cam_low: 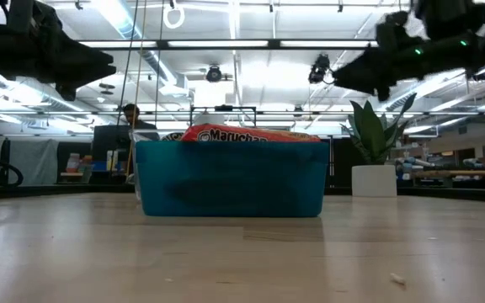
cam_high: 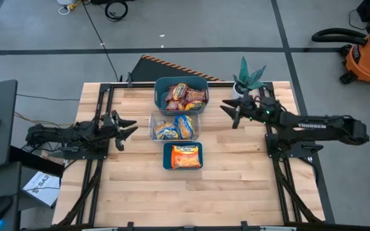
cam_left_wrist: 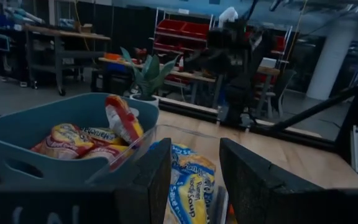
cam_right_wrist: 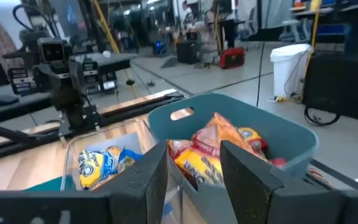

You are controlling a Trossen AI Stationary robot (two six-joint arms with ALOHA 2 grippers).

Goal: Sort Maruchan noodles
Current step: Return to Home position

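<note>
Right hand (cam_high: pixel 229 115) and left hand (cam_high: pixel 130 131) hang open, empty, either side of the clear bin (cam_high: pixel 151 119). Maruchan noodles (cam_high: pixel 175 127) lie in it and the teal bins (cam_high: pixel 161 83) beside it. Retract level, well above bin rims.

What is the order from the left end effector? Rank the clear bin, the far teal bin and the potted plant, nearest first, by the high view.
1. Clear bin, mid-table, just beside the left end effector.
2. Far teal bin, beyond the clear bin.
3. Potted plant, far right corner.
</note>
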